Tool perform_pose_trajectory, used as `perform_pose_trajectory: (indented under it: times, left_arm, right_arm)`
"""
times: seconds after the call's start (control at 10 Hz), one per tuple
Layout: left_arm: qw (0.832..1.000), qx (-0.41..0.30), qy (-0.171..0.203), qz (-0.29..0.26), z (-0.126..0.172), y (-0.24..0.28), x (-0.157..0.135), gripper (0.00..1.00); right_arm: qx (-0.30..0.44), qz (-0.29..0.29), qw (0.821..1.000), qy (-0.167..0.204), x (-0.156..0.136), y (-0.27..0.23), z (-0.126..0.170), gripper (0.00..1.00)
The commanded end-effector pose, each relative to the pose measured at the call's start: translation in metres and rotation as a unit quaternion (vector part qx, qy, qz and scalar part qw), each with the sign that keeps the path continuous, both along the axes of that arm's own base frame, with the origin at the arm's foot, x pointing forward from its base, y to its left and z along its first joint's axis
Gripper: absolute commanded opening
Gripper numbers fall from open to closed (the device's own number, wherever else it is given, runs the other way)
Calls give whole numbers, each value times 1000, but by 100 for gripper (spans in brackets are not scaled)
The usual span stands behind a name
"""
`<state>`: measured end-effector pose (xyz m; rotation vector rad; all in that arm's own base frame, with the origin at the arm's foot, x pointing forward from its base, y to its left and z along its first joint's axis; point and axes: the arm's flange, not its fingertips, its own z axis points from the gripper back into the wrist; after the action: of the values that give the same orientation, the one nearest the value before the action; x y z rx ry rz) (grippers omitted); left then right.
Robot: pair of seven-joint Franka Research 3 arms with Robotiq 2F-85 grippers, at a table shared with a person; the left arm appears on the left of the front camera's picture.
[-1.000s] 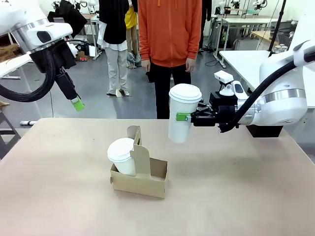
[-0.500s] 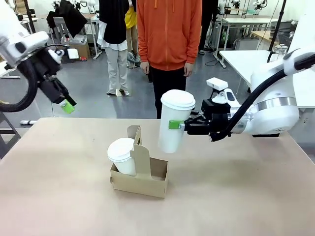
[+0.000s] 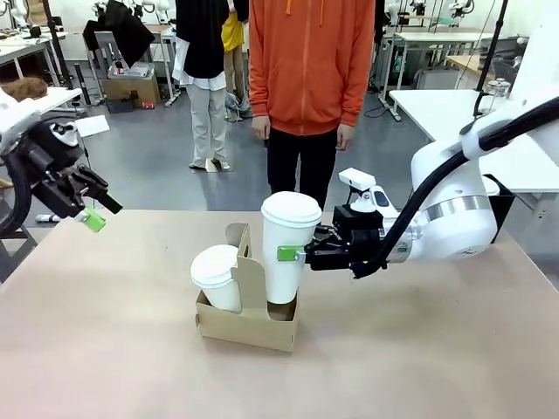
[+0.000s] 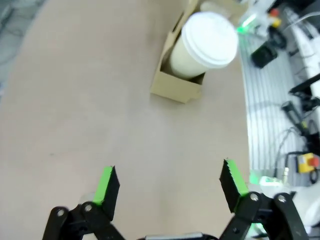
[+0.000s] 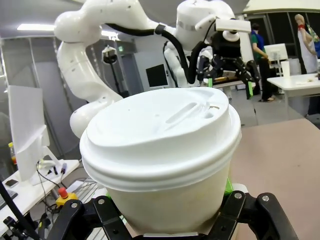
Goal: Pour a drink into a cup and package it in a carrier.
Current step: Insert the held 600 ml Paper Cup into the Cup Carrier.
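Note:
A tall white lidded cup (image 3: 286, 249) hangs upright with its base dipping into the right compartment of the brown carrier (image 3: 247, 327). My right gripper (image 3: 293, 254) is shut on its side, coming in from the right. In the right wrist view the cup (image 5: 160, 150) sits between the black fingers (image 5: 80, 220). A second lidded cup (image 3: 217, 275) stands in the left compartment, beside the handle tab. My left gripper (image 3: 90, 211) hovers open and empty at the table's far left; its wrist view shows the carrier (image 4: 180, 85) and a cup lid (image 4: 210, 40) ahead. The jug with the drink is out of view.
A person in an orange hoodie (image 3: 310, 78) stands at the far side of the table, hands down. Bare tan tabletop (image 3: 419, 349) surrounds the carrier. A white table (image 3: 437, 105) stands behind at the right.
My right gripper has carried the cup left and down, from mid-air to the carrier's right compartment. The left arm has drawn back left and lower.

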<state>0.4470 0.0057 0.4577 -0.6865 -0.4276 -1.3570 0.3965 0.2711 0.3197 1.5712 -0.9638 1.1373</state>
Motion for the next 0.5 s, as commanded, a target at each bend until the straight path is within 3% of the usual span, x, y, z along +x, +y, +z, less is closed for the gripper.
perform_pose_trajectory:
  times: [0.0,0.1,0.2,0.4]
  left_arm:
    - [999,-41,-2,-29,-15,5,-3,100]
    - [998,-33,39,-34,-21,4,-7,100]
    - [1000,-14,-4,-15,-10,3,-2,100]
    - [1000,-14,-4,-15,-10,3,-2,100]
  right_arm:
    - [9,-14,1000,-23,4,10,-4,80]
    - [3,-13,1000,-27,4,11,-12,80]
    - [-2,-11,999,-34,4,12,-18,80]
    - [1,1,998,-56,5,14,-32,80]
